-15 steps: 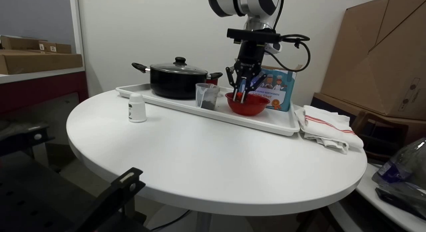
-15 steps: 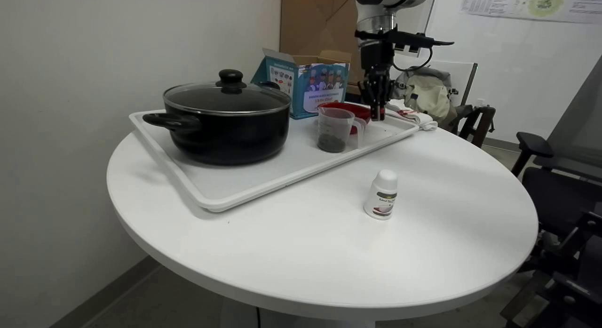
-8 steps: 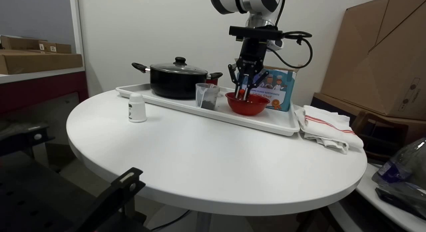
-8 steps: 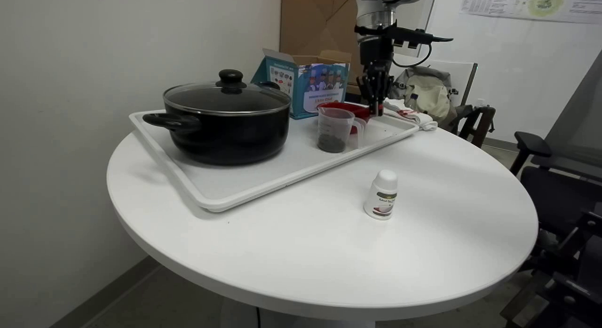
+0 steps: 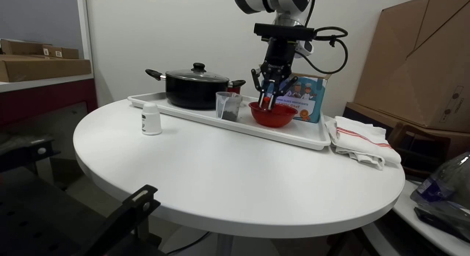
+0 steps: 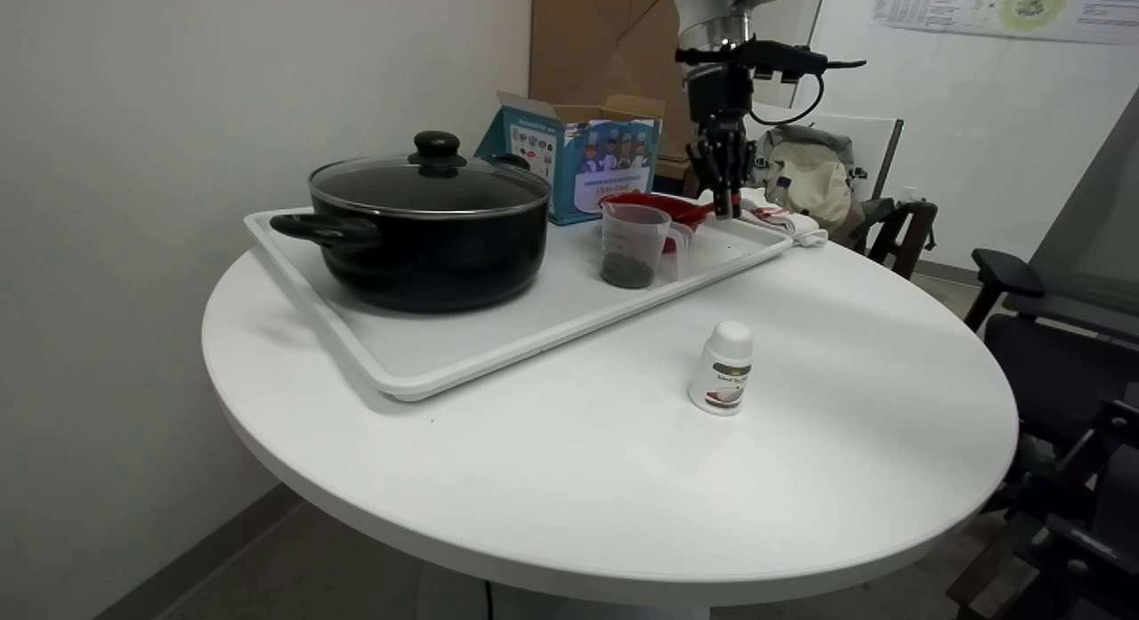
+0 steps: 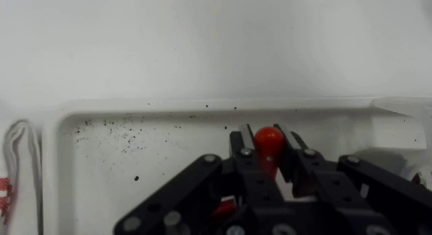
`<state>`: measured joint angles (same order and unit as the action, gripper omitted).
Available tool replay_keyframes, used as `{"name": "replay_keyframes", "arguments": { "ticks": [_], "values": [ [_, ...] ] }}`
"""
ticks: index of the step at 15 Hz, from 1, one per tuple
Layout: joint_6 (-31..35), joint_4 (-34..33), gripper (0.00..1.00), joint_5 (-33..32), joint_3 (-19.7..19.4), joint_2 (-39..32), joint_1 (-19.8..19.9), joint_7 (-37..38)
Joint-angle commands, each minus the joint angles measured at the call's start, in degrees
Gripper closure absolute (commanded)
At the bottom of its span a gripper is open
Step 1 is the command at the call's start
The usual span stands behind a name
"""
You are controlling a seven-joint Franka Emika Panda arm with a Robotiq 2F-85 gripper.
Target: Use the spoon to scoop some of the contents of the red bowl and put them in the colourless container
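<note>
The hand [image 5: 265, 106] pinches the spoon [image 7: 269, 142] by its reddish-orange handle, whose rounded end shows between the two fingertips [image 7: 287, 135] in the wrist view. The fingers point downward. In an exterior view, a strip of that handle slants from them down toward the red bowl [image 5: 273, 119]. The spoon's head is hidden, so I cannot tell what it carries or whether it touches the bowl.

The bowl sits upright on a white tray [image 7: 111, 204], near one end. Just beside it, with a gap between them, stands the clear cup [image 6: 627, 233], upright, with a layer of dark stuff [image 6: 626, 271] at its bottom and a handle on its side. Farther along the tray is a black pot [image 5: 192, 91] with its glass lid [image 6: 374, 186] on. A red object [image 5: 234, 90], mostly hidden, shows behind the pot's handle. Dark specks [image 7: 136, 178] dot the tray floor, thickest near the corner by the towel [image 5: 361, 138]. That towel, white with red stripes, lies folded on the worktop [image 5: 235, 182] at the tray's end. In both exterior views a blue box [image 5: 310, 101] with cartoon chefs on its face and open flaps stands behind the bowl. A small white bottle [image 6: 722, 371] with a label stands upright on the worktop, apart from the tray.
</note>
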<state>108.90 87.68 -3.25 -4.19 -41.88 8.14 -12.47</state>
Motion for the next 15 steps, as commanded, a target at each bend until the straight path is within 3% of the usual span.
{"name": "replay_keyframes", "arguments": {
  "ticks": [1,15],
  "values": [
    [-5.3,-2.0,0.89,-4.5,-1.0,-0.5,-0.3,-1.0],
    [-12.2,-11.5,0.89,-21.3,-1.3,-1.9,-3.7,-8.6]
  ]
}}
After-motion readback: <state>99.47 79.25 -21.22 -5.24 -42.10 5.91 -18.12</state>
